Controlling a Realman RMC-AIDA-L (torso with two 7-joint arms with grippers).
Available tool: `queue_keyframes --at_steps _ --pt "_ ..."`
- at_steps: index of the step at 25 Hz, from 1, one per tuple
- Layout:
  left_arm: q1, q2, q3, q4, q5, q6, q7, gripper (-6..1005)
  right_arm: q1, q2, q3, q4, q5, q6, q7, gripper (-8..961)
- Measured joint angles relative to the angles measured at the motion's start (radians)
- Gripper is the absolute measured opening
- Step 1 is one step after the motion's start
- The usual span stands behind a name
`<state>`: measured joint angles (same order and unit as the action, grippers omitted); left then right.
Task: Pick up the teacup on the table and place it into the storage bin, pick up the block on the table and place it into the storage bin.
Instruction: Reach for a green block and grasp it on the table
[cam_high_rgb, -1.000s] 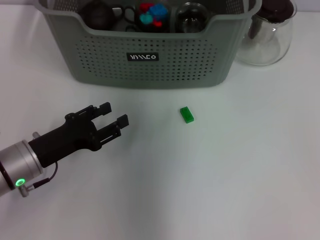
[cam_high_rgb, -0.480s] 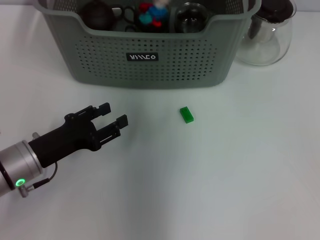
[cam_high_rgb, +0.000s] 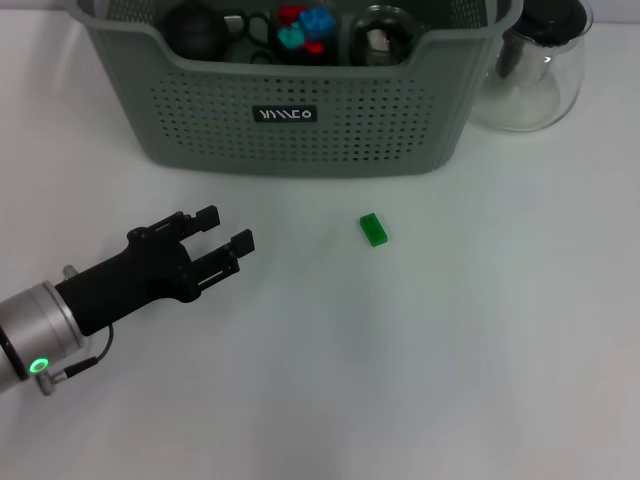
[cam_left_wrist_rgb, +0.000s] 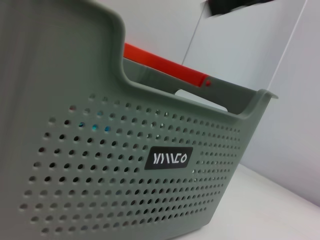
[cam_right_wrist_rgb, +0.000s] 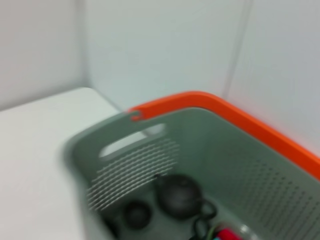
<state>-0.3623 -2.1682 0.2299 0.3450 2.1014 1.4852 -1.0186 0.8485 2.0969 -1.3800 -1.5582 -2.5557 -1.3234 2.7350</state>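
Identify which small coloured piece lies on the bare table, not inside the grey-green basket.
The green block, alone on the table before the storage bin; the red and blue pieces sit inside it.

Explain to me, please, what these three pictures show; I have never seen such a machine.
It is a robot with two arms. The head camera looks down on a white table. The black left gripper hovers open and empty above it. A small green block lies on the table, before the grey-green storage bin; a glass pitcher stands beside it. The left wrist camera sees the bin's wall from close by. The right wrist camera looks into the bin from above; the right gripper is not visible.
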Motion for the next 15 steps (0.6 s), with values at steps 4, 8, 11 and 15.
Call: queue_keyframes --at_steps 4,8,11,15 --pt "0.003 0.001 -0.001 0.003 0.000 0.000 0.000 662 -0.144 -0.002 0.051 -0.273 0.136 -0.222 -0.065 763" --pt "0.002 0.001 -0.001 0.004 0.000 0.000 -0.001 662 -0.190 -0.003 0.142 -0.302 0.301 -0.452 -0.148 760" --pt "-0.001 0.001 -0.002 0.002 0.000 0.000 -0.001 662 -0.211 -0.001 0.143 -0.285 0.285 -0.538 -0.161 753" --pt "0.000 0.001 -0.001 0.002 0.000 -0.001 0.000 662 -0.227 0.000 0.111 -0.228 0.160 -0.554 -0.163 741"
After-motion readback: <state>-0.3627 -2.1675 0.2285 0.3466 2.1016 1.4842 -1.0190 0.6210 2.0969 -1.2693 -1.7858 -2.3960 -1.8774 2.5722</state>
